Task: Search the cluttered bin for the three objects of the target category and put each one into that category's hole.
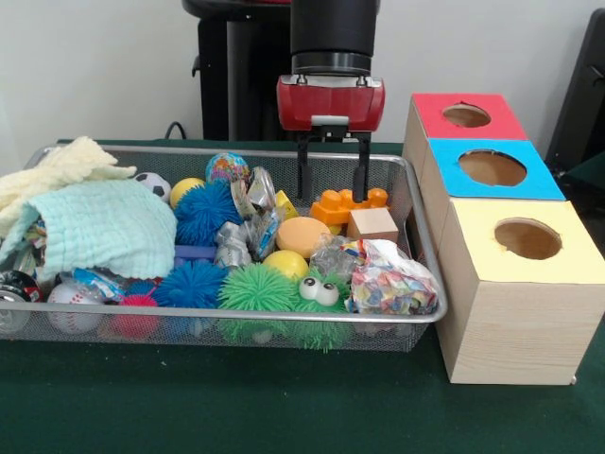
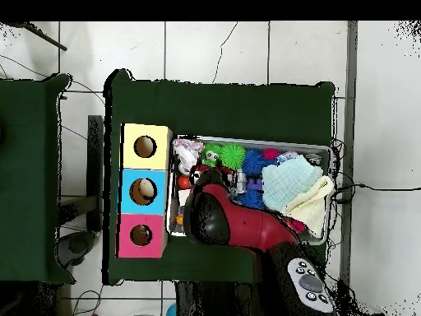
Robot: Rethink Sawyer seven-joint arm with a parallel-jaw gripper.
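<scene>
Boxes (image 1: 515, 236) red, blue, yellow; bin (image 1: 416, 213) – silver mesh; cloth (image 1: 104, 227) mint.

The bench (image 1: 236, 407) is being covered by a dark green cloth. Two things are being carried directly on it. A wire mesh bin (image 1: 416, 213), heaped with toys and cloths, is being borne along the middle of the bench. Just beside the bin's end, toward one short edge of the bench, a wooden box (image 1: 515, 326) is being supported; its top is being shown as three panels in a row, red, blue and yellow, each with a round hole. The bench's long edges are being left as bare green cloth.
</scene>
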